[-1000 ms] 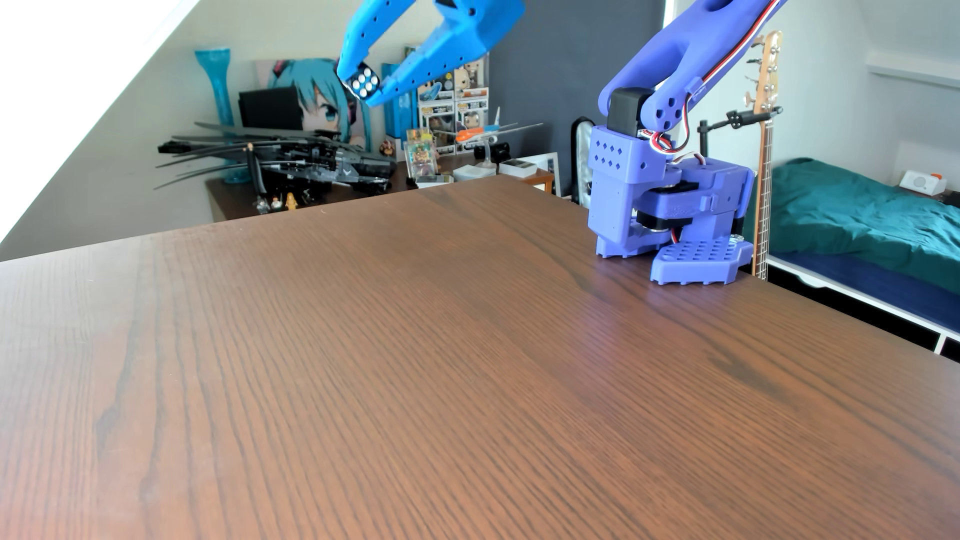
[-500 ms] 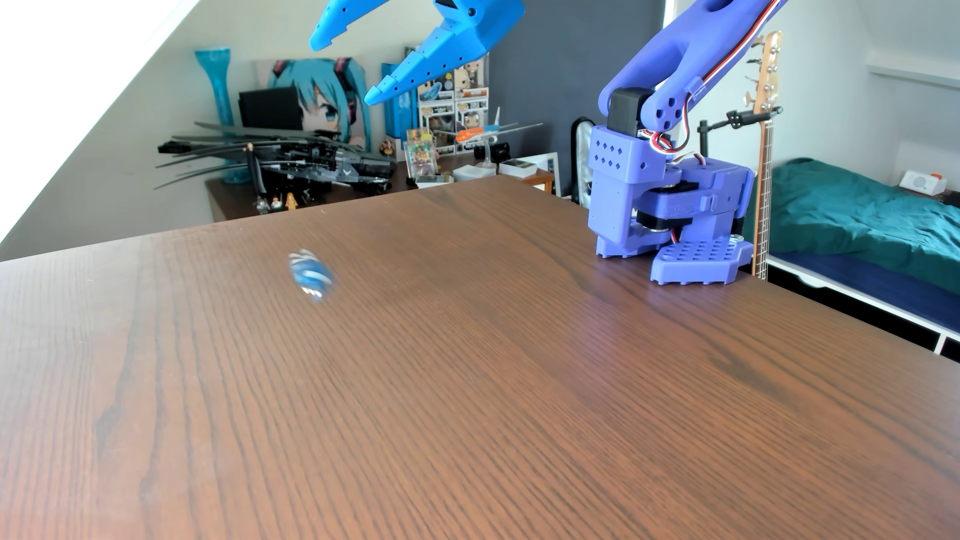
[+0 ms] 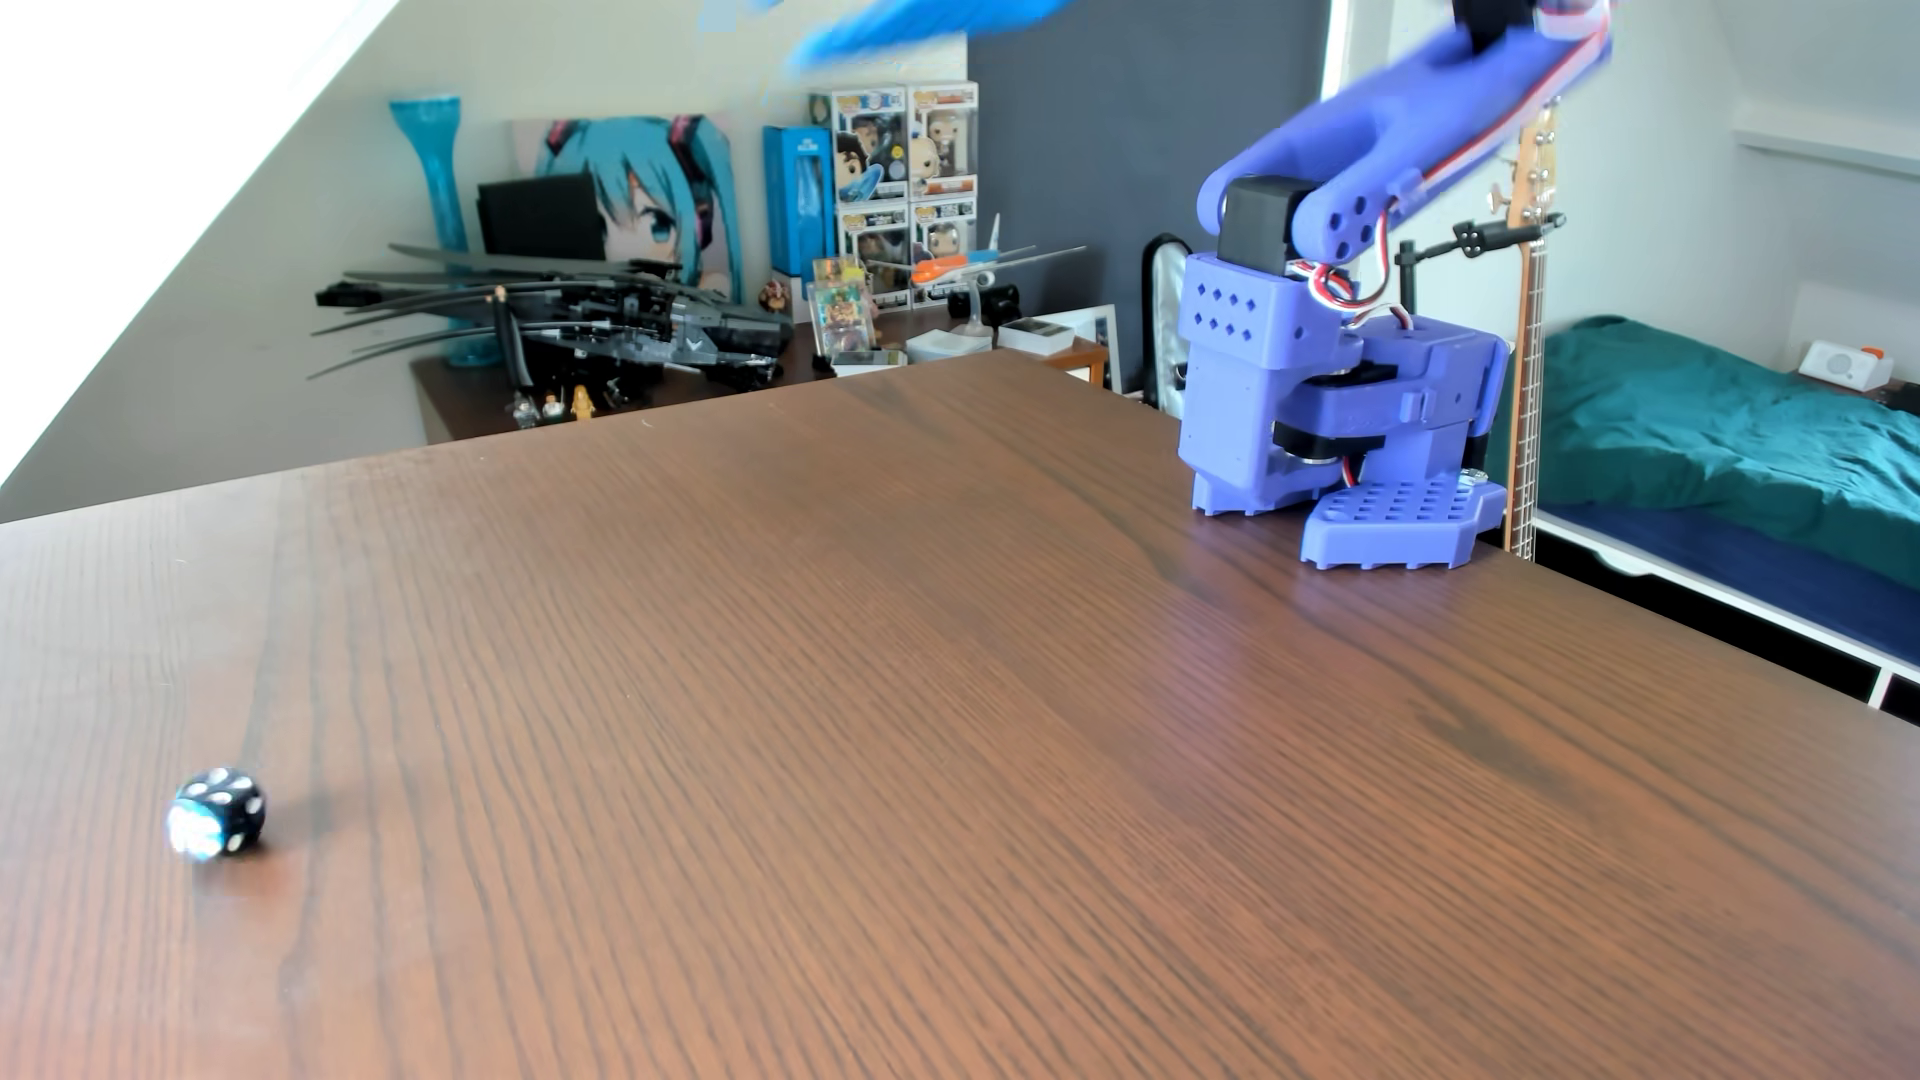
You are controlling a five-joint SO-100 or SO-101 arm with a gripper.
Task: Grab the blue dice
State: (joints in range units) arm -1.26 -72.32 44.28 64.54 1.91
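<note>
The blue dice (image 3: 216, 813) lies on the wooden worktop (image 3: 935, 727), close to its left edge and toward the near side, a little blurred, with white pips on top. Nothing touches it. The wide middle of the worktop is bare wood grain. Farther back, at the right edge, the purple base of the arm (image 3: 1340, 415) stands on the worktop, and the arm rises from it out of the top of the picture. High above the far edge, the gripper (image 3: 883, 26) is only a bright blue smear at the top border, well apart from the dice. How wide it is open I cannot tell; it holds nothing I can see.
</note>
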